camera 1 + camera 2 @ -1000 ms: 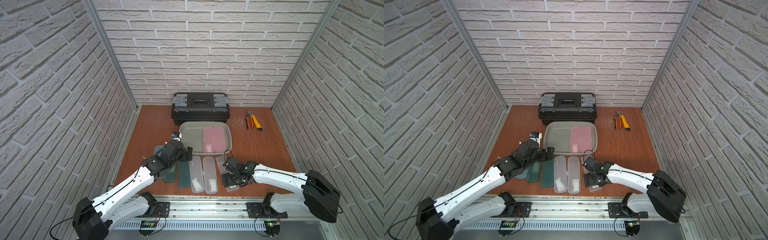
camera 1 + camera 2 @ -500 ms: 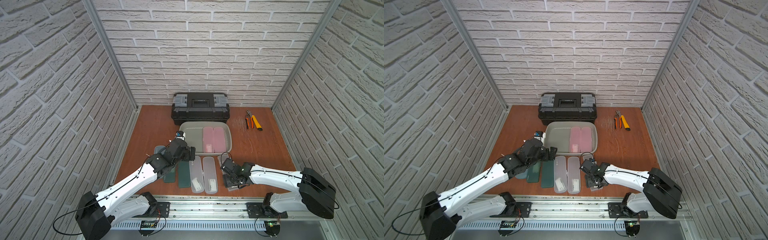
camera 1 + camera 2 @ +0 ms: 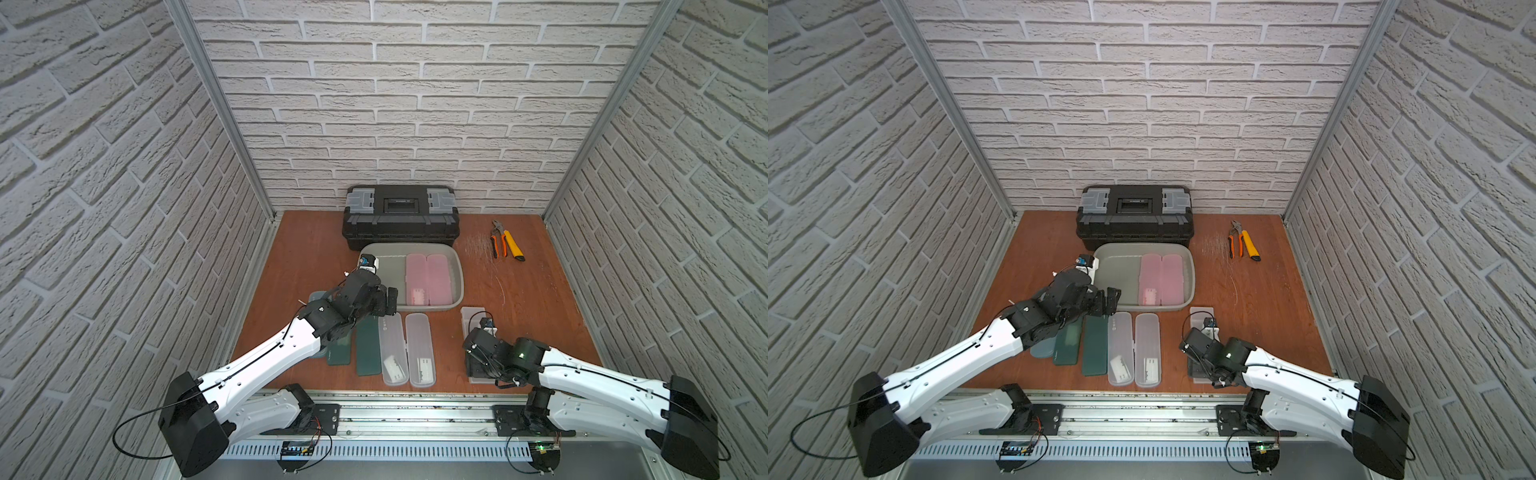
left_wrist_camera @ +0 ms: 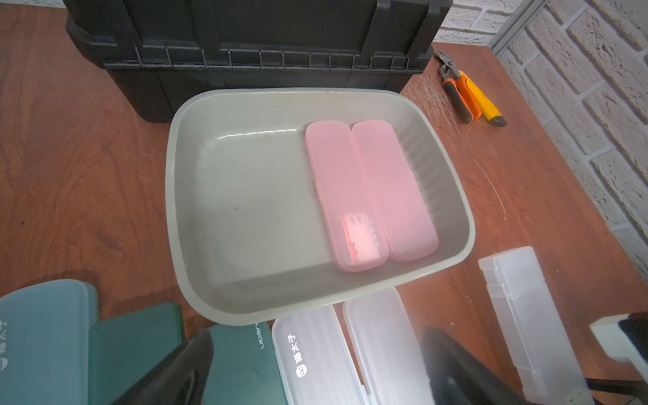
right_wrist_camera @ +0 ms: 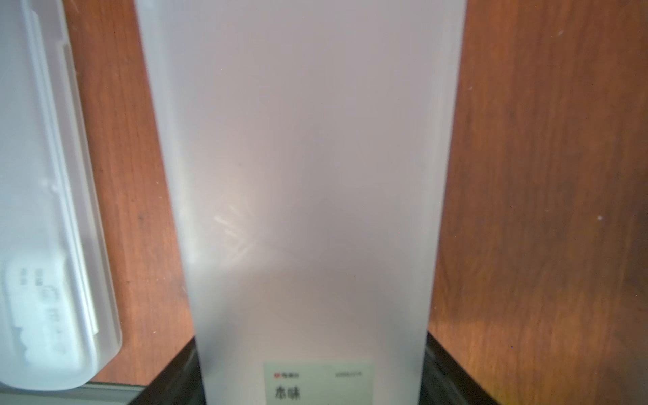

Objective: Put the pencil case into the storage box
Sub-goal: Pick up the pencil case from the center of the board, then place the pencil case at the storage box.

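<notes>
Pinching a frosted pencil case (image 5: pixel 308 157) with the right gripper (image 5: pixel 310 350), near the front edge of the bench (image 3: pixel 540 299).

Flat and outside the storage box (image 4: pixel 245 210), just off that box's front right corner and apart from the row of clear and green cases (image 3: pixel 392 349) along the front edge. Held across the narrow width, black fingers (image 5: pixel 175 371) pressed to both long sides at the labelled end, probably because only that width fits between the jaws. Already lifted a little, by the look of it. Hovering with the left gripper (image 4: pixel 315 343) over the box's near rim, jaws spread wide on nothing, likely so as not to block the drop. Free floor in the box beside two pink cases (image 4: pixel 368 189) along its right wall. Black toolbox (image 3: pixel 401 220) behind, at the back edge.
</notes>
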Controlling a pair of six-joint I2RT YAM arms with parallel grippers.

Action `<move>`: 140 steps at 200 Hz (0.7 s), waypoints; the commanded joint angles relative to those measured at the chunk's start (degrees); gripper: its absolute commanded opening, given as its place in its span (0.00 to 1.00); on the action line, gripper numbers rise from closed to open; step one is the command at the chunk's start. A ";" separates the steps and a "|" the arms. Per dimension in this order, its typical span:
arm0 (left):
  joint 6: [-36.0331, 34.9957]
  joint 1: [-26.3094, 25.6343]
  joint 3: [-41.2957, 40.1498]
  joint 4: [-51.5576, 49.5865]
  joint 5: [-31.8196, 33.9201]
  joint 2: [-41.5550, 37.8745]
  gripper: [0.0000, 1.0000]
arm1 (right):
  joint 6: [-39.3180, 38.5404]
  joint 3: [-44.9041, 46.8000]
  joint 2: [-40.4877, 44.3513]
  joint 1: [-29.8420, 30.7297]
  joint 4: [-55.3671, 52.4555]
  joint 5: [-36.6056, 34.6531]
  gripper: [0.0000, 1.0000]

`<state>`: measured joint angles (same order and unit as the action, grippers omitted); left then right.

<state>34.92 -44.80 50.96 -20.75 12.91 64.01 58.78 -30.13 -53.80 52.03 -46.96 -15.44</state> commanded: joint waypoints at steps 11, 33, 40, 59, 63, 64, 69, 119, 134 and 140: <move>-3.30 1.96 0.60 9.55 -5.84 0.48 0.99 | 2.03 -2.84 4.67 0.39 -3.91 -5.55 0.51; -0.33 8.25 -1.64 16.46 -17.12 1.63 0.99 | 0.49 -7.54 5.35 -0.03 -4.96 -7.05 0.51; 0.34 10.39 -1.87 17.82 -20.33 2.14 0.99 | -0.41 -9.19 4.65 -0.36 -5.07 -7.22 0.51; -0.07 16.06 0.35 16.88 -26.74 3.74 0.99 | -4.15 -14.25 1.01 -1.91 -4.89 -6.38 0.51; -0.53 17.23 1.33 15.93 -28.00 4.27 0.98 | -5.06 -15.40 0.05 -2.34 -4.55 -6.16 0.51; -0.71 17.61 1.55 15.70 -28.32 4.45 0.99 | -5.33 -15.75 -0.28 -2.45 -4.46 -6.00 0.51; -1.50 18.98 2.88 14.30 -29.87 5.15 0.98 | -6.66 -17.33 -1.63 -3.10 -3.82 -5.10 0.51; -12.09 28.27 13.62 4.31 -41.65 12.87 0.98 | -17.98 -33.59 -20.36 -9.95 3.98 4.29 0.51; -14.67 30.51 15.02 2.37 -44.20 14.71 0.98 | -19.88 -38.74 -26.40 -11.92 5.21 8.80 0.50; -15.00 31.47 14.70 2.52 -44.97 15.03 0.98 | -20.20 -40.68 -28.58 -12.52 5.57 10.14 0.50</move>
<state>26.24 -16.32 64.40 -14.92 -24.43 76.84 44.07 -64.34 -76.25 41.74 -46.39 -12.03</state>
